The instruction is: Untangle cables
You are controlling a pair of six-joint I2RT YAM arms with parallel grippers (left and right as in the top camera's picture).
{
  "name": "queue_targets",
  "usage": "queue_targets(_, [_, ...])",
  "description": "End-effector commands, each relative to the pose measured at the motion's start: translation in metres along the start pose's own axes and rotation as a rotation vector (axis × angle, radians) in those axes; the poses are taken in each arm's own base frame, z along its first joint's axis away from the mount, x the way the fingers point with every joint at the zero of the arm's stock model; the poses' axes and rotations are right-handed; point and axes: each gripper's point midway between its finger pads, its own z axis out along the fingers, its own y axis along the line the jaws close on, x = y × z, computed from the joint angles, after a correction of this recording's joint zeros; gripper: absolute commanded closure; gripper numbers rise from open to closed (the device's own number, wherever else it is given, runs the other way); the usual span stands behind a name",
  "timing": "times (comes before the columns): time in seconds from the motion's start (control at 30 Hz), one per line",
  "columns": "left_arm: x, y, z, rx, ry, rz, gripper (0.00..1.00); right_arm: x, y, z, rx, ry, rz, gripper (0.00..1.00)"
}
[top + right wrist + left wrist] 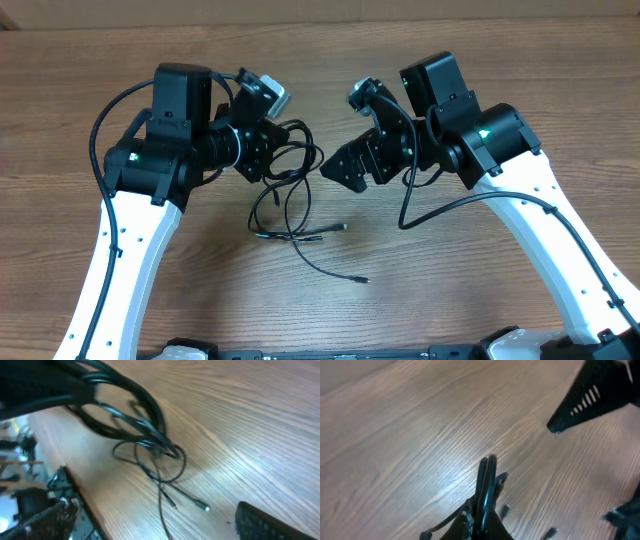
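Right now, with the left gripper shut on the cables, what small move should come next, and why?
Probably ease the right gripper toward the cables and close on one strand near the left gripper. They hang tangled from the left gripper, while the right one is open and empty.

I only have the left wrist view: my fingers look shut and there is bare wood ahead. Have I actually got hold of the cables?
Observer: Yes. Overhead, the left gripper is shut on the cables, with their loops bunched right beside it.
Operator: And the black slotted thing at my top right?
Observer: That is the right gripper, open and holding nothing, facing the loops.
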Motion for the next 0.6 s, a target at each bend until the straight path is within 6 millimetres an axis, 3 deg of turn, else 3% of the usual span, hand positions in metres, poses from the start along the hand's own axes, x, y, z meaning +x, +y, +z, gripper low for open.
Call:
queue_targets(0.0, [-0.009, -0.001, -0.002, 0.008, -0.029, -0.141, 0.96, -0.010, -0.003, -0.016, 0.072, -0.052, 0.042, 0.00])
queue_targets(0.17, [-0.015, -0.013, -0.004, 0.084, -0.047, -0.246, 0.96, -0.010, -0.006, -0.015, 0.086, -0.052, 0.070, 0.00])
queue_targets(0.37, [-0.018, -0.014, -0.004, 0.094, -0.055, -0.384, 0.96, -0.011, -0.017, -0.016, 0.143, -0.064, 0.173, 0.00])
queue_targets(0.57, [-0.040, -0.038, -0.012, 0.256, -0.128, -0.337, 0.96, -0.012, -0.017, -0.015, 0.142, -0.068, 0.190, 0.00])
